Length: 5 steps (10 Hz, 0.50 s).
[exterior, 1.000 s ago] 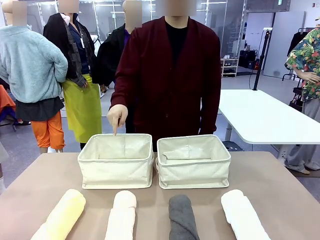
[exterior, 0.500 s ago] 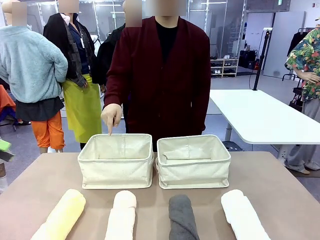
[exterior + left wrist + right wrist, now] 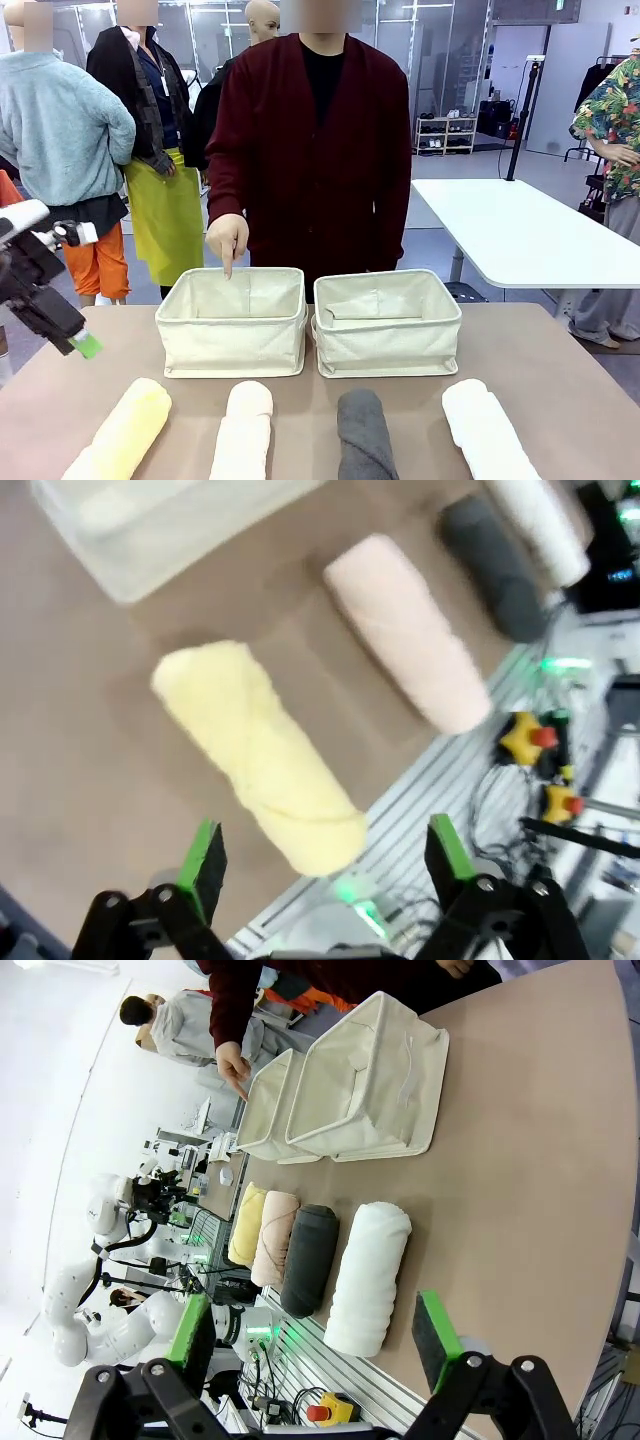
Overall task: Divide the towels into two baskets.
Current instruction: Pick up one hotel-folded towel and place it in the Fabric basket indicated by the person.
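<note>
The left arm comes in from the left edge of the front view, held above the near-left part of the table. Its wrist tilts so the left gripper angles down and to the right, one green fingertip lowest. In its wrist view the left gripper has its fingers spread wide with nothing between them. It hangs in the air above the near end of the pale yellow towel, without touching it.

The right gripper also has its fingers wide apart and empty. It is held off the near right side of the table, looking across the row of rolls.

The four towels lie side by side along the near edge, none in a basket. From left to right they are the pale yellow towel, the cream towel, the dark grey towel and the white towel.

Farther back, the left basket and the right basket stand close together in the middle of the table, and no towel shows inside either.

The person in a dark red cardigan stands at the far side. The person's hand hangs over the far rim of the left basket, with the index finger pointing straight down and the other fingers curled.
</note>
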Tool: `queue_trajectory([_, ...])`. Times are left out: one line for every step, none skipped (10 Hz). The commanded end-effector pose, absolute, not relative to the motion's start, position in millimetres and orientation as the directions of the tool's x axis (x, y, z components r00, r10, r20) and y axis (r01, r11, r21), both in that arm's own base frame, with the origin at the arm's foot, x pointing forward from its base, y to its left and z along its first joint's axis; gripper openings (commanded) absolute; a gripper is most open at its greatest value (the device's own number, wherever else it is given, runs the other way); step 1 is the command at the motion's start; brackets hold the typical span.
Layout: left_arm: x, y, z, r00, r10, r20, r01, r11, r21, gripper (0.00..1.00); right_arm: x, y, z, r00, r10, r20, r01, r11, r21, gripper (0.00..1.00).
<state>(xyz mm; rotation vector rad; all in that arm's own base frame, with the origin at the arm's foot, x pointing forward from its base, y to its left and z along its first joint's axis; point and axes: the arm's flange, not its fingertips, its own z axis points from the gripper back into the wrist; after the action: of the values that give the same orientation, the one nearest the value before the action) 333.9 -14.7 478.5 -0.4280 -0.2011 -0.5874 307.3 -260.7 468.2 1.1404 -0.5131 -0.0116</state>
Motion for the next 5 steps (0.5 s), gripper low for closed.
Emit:
queue_trajectory([330,-30,458,0.879,-0.427,0.214,0.471,0.847,-0.247,1.00,304,-261,469,0.882,-0.256,0.395,-0.263,0.429,0.864,1.00])
queue_trajectory([328,-35,445,0.898,-0.403,0.179,0.437,0.868,-0.237,1.00,304,-261,469,0.882,-0.256,0.395,-0.263,0.429,0.864,1.00])
queue_trajectory([325,-39,430,0.907,-0.383,0.174,0.412,0.893,-0.181,1.00,304,-261,469,0.882,-0.256,0.395,-0.263,0.429,0.864,1.00])
queue_trajectory([321,-42,419,0.913,-0.374,0.162,0.398,0.904,-0.155,1.00,304,-261,469,0.882,-0.256,0.395,-0.263,0.429,0.864,1.00])
queue_trajectory([317,-46,409,0.924,-0.352,0.152,0.372,0.918,-0.137,1.00,304,-261,469,0.882,-0.256,0.395,-0.263,0.429,0.864,1.00])
